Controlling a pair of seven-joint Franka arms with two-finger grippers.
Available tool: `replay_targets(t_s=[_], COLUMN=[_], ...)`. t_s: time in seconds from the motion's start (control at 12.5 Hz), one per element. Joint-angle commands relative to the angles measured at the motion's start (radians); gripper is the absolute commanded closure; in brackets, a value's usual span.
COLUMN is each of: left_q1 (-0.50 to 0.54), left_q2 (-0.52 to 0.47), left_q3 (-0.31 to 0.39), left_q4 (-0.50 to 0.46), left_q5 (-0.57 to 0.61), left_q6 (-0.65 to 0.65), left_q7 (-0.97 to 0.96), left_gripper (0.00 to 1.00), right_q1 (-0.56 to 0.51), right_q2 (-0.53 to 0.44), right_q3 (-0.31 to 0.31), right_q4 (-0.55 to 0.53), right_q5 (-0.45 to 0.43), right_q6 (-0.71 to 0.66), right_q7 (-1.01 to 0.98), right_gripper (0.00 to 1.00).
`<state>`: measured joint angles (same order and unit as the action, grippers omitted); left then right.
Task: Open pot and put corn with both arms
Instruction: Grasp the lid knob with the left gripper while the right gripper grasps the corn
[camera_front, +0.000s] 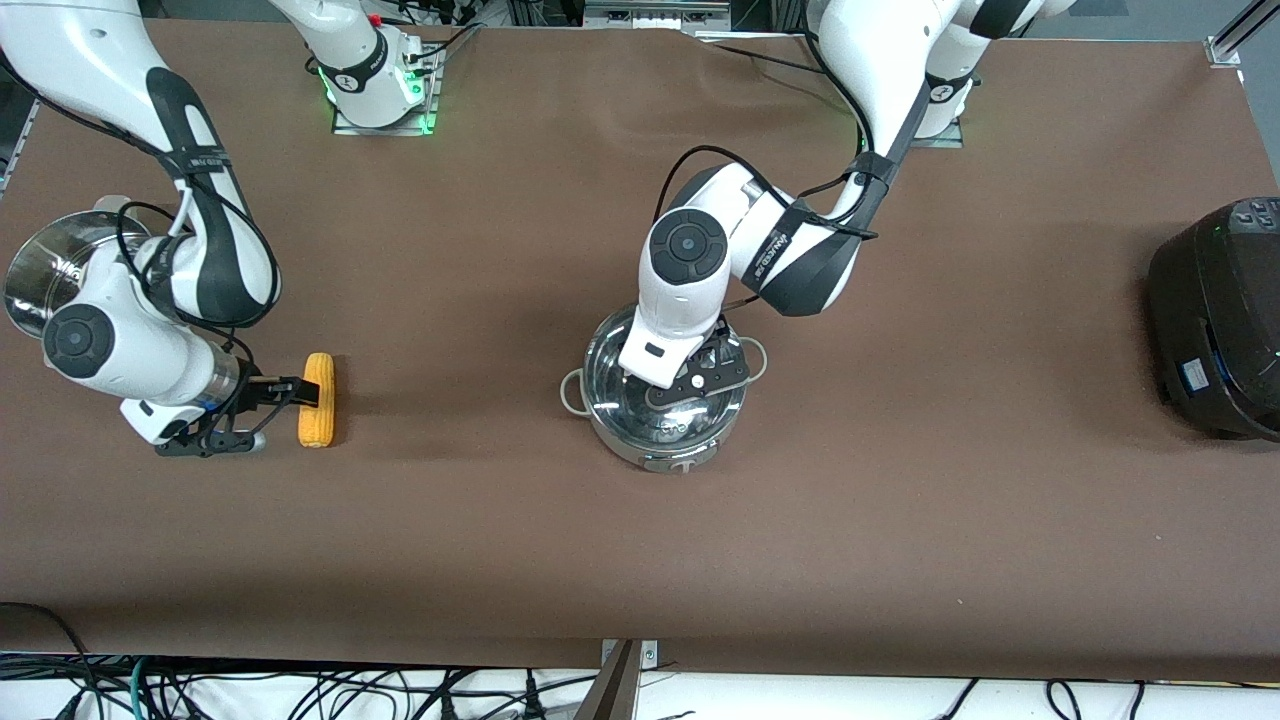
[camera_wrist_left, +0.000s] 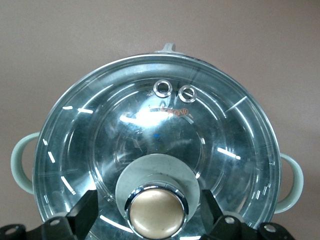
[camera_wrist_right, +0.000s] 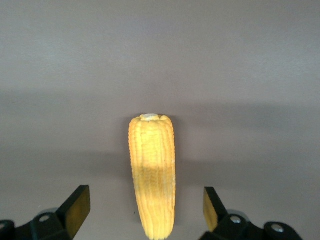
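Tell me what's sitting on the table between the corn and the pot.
Nothing: in the front view, only bare brown table runs from the corn to the pot.

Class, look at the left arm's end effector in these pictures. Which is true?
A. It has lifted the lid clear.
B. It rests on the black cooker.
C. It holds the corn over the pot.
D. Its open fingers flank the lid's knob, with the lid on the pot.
D: in the left wrist view the left end effector has open fingers on either side of the knob of the glass lid, which sits on the pot.
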<state>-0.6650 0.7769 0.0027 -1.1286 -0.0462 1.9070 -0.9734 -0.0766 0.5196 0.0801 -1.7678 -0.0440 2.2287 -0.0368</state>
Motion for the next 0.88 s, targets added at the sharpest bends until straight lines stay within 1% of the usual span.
replay_targets(t_s=[0.0, 0.08, 0.16, 0.24, 0.56, 0.64, 0.72, 0.8], left_q1=[-0.013, -0.015, -0.013, -0.013, -0.008, -0.007, -0.004, -0.004], left_q2=[0.018, 0.019, 0.019, 0.019, 0.022, 0.022, 0.024, 0.024], left_q3=[0.014, 0.014, 0.014, 0.014, 0.014, 0.014, 0.014, 0.014], left_q4=[0.041, 0.041, 0.041, 0.043, 0.043, 0.043, 0.041, 0.043], left_q5=[0.022, 0.022, 0.022, 0.022, 0.022, 0.022, 0.02, 0.02], left_q6=[-0.011, -0.011, -0.011, -0.011, -0.008, 0.004, 0.012, 0.012], left_q7=[-0.016, -0.015, -0.013, -0.011, -0.002, -0.002, -0.004, -0.004], left_gripper=[0.11, 0.19, 0.31, 0.38, 0.5, 0.56, 0.68, 0.89], right_q1=[-0.006, -0.006, -0.006, -0.006, -0.006, -0.006, -0.006, -0.006], right_q2=[0.016, 0.029, 0.04, 0.051, 0.092, 0.097, 0.097, 0.099], right_q3=[0.004, 0.004, 0.004, 0.004, 0.004, 0.004, 0.004, 0.004], right_q4=[-0.018, -0.018, -0.018, -0.018, -0.03, -0.041, -0.053, -0.061], right_q5=[-0.007, -0.007, -0.007, -0.007, -0.007, -0.008, -0.01, -0.011], right_q6=[0.052, 0.072, 0.084, 0.098, 0.16, 0.176, 0.184, 0.183], right_q7=[0.011, 0.011, 0.011, 0.009, 0.009, 0.006, -0.001, -0.003], right_gripper=[0.0, 0.0, 0.0, 0.0, 0.0, 0.0, 0.0, 0.0])
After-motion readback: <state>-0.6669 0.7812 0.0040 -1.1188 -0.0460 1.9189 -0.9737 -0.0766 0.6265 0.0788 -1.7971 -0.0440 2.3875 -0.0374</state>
